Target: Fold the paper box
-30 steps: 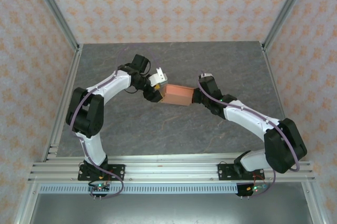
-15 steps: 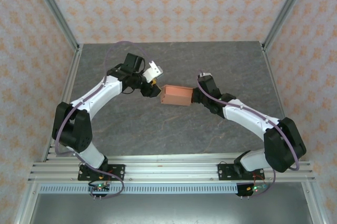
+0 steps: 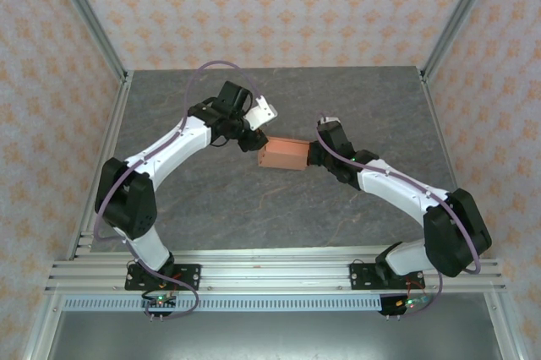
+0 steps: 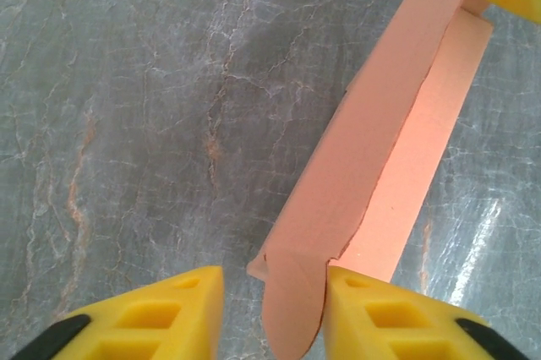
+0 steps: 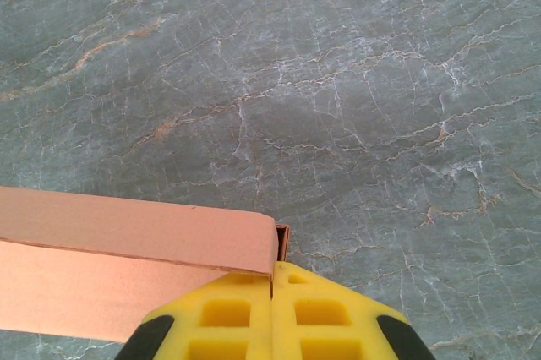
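Observation:
The paper box [image 3: 284, 154] is a salmon-orange card box held just above the grey table, mid-field. My right gripper [image 3: 314, 155] is shut on its right end; in the right wrist view the yellow fingertips [image 5: 271, 280] pinch the thin card at the box [image 5: 127, 242] corner. My left gripper [image 3: 254, 142] is at the box's left end. In the left wrist view the rounded end flap [image 4: 292, 309] of the box [image 4: 380, 140] stands between my left gripper's [image 4: 275, 292] yellow fingers, touching the right one, with a gap to the left one.
The grey marble-pattern table [image 3: 254, 208] lies bare around the box. Aluminium frame posts [image 3: 93, 30] and patterned walls close in the sides and back. The rail [image 3: 270, 271] with both arm bases runs along the near edge.
My left gripper has swung round at the box's left end and its jaws have narrowed around the end flap. The right gripper and box have barely moved.

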You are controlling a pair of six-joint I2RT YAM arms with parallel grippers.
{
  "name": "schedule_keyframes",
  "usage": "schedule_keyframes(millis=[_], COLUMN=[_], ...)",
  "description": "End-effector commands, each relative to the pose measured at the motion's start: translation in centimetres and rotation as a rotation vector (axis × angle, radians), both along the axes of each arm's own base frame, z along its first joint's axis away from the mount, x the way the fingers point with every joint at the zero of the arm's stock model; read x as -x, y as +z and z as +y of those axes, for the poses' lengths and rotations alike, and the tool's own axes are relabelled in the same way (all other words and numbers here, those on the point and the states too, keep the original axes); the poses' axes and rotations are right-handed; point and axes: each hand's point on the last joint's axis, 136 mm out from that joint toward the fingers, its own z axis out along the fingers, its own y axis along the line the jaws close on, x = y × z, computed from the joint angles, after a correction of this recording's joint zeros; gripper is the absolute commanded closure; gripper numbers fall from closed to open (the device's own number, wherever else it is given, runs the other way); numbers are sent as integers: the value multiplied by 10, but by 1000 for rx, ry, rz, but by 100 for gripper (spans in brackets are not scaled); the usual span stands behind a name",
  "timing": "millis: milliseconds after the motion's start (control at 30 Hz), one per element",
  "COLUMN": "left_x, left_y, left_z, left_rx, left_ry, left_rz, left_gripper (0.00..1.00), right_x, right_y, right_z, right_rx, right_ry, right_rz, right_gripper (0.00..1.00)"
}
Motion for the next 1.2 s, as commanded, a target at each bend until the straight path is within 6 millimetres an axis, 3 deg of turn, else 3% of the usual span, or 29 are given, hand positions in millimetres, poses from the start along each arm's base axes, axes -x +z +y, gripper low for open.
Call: schedule_keyframes(millis=[0,200,400,667,1167], left_x=[1,1,-5,-14,-17], left_y=[1,-4,-5,-11,-18], left_z=[3,-1,-5,-7,-6], left_rx=[-43,-54,-32,41,107], left_ry=[11,5,105,317,528], left_rz=[6,20,31,93,187], left_gripper=[72,82,93,96,100], right_x=[-2,-2,-1,-1,0], right_y=[1,2,3,0,-12], right_z=[-1,1,7,14,21], right_rx=[36,33,30,19,20], right_ry=[-6,-4,-7,-15,-19], right_rz=[4,3,-5,-7,14], right_gripper=[100,100,100,100,100])
